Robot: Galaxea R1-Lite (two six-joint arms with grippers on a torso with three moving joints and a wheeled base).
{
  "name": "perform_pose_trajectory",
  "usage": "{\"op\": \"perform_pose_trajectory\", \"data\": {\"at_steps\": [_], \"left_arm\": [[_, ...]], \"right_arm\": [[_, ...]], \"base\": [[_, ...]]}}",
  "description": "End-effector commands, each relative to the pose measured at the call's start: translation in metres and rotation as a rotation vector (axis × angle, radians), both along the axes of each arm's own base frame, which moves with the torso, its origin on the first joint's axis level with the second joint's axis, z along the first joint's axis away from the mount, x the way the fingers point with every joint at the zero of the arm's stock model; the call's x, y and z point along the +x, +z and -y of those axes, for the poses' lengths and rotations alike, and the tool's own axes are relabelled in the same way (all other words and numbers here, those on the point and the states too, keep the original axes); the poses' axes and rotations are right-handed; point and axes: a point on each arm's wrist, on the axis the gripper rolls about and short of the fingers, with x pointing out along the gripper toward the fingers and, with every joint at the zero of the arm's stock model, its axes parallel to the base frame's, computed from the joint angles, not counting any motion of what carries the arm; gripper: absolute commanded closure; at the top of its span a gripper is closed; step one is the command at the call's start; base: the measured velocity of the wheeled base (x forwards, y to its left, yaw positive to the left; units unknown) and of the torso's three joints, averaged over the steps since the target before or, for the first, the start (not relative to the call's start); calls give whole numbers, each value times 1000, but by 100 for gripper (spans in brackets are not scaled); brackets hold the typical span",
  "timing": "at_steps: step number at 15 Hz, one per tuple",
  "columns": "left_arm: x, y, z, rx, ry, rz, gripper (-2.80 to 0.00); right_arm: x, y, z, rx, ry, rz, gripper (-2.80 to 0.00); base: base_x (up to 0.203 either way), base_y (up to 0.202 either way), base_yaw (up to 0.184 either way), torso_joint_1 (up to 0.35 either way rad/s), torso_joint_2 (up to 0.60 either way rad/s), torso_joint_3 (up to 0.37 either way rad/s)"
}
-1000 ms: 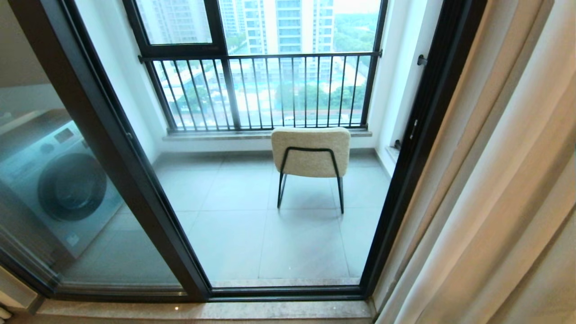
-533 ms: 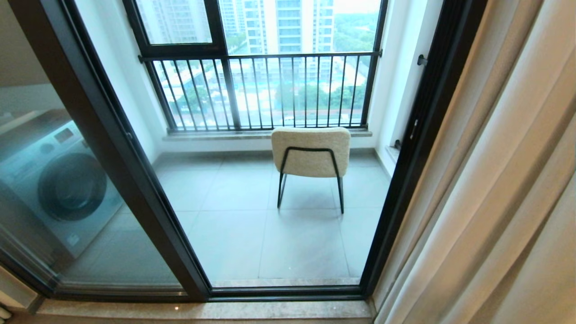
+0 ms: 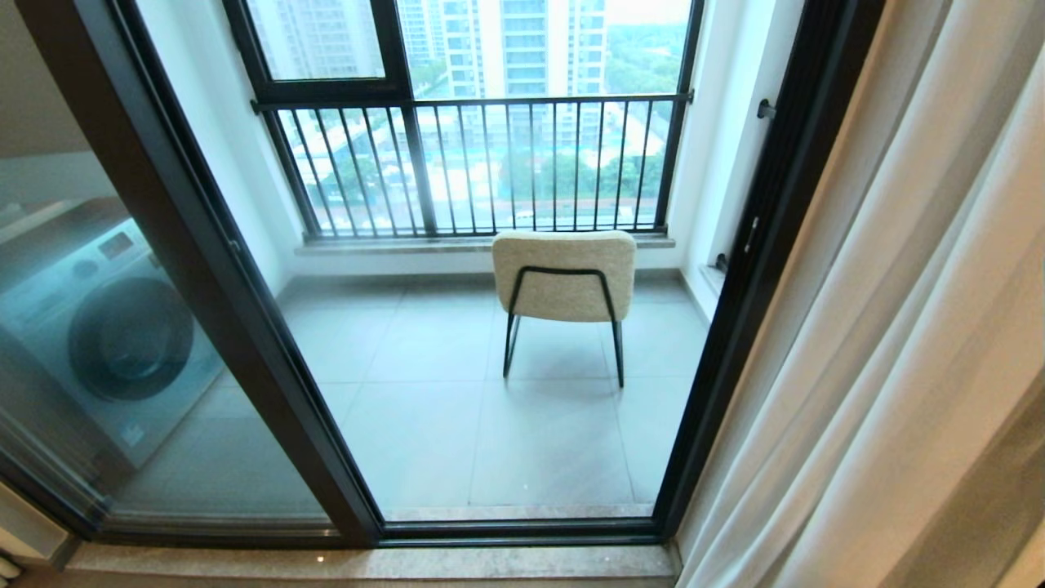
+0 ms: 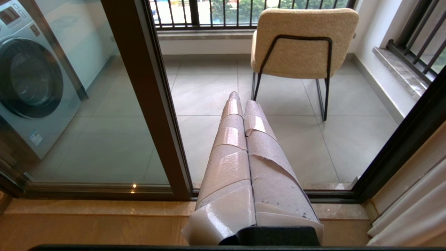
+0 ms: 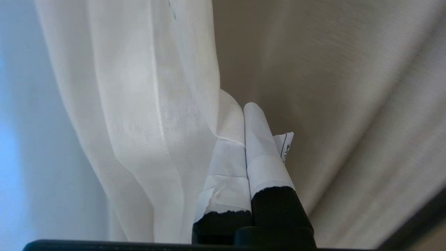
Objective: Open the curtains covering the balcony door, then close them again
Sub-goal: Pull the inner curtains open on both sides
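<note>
Balcony door (image 3: 269, 343) stands uncovered in the head view: dark frame, glass panels, tiled balcony floor (image 3: 490, 425) beyond. The curtains (image 3: 865, 351) are bunched at the right edge of the doorway, sheer white folds hanging just beside the right frame upright, with a thicker beige drape (image 3: 980, 490) behind them toward the room. Neither arm shows in the head view. Right gripper (image 5: 243, 104): taped fingers pressed together, tips pointing up into the fabric; a fold of sheer curtain lies draped over one fingertip, touching it, and the cloth's edge runs in between the jaws, so it appears shut on the curtain. Opaque beige drape fills the other side of that wrist view. Left gripper (image 4: 240, 99): fingers closed flush against each other, empty, held low and level in front of the door sill (image 4: 104, 209), aimed out toward the balcony. Beyond the glass: a beige upholstered chair (image 3: 563, 278) on black legs, back to the room, near the railing (image 3: 473, 163); a washing machine (image 3: 114, 335) behind the left glass panel.
</note>
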Motion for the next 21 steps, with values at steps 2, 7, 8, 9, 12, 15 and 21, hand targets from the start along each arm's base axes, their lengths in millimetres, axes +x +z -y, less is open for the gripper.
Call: {"op": "perform_pose_trajectory", "data": {"at_steps": [2, 7, 8, 9, 12, 15, 21], "left_arm": [[0, 0, 0, 0, 0, 0, 0], [0, 0, 0, 0, 0, 0, 0], [0, 0, 0, 0, 0, 0, 0], [0, 0, 0, 0, 2, 0, 0], [0, 0, 0, 0, 0, 0, 0], [0, 0, 0, 0, 0, 0, 0], [0, 0, 0, 0, 0, 0, 0]], "right_arm": [[-2, 4, -11, -16, 16, 7, 0], [-7, -1, -22, -3, 16, 2, -280], [-9, -3, -25, 3, 14, -1, -280], [-11, -5, -28, 10, 11, -3, -280], [-20, -18, -44, 47, 7, -20, -280], [-31, -42, -67, 113, 7, -52, -280], [-36, -103, -119, 173, 116, -146, -280]], "base": [[0, 0, 0, 0, 0, 0], [0, 0, 0, 0, 0, 0], [0, 0, 0, 0, 0, 0], [0, 0, 0, 0, 0, 0], [0, 0, 0, 0, 0, 0], [0, 0, 0, 0, 0, 0], [0, 0, 0, 0, 0, 0]]}}
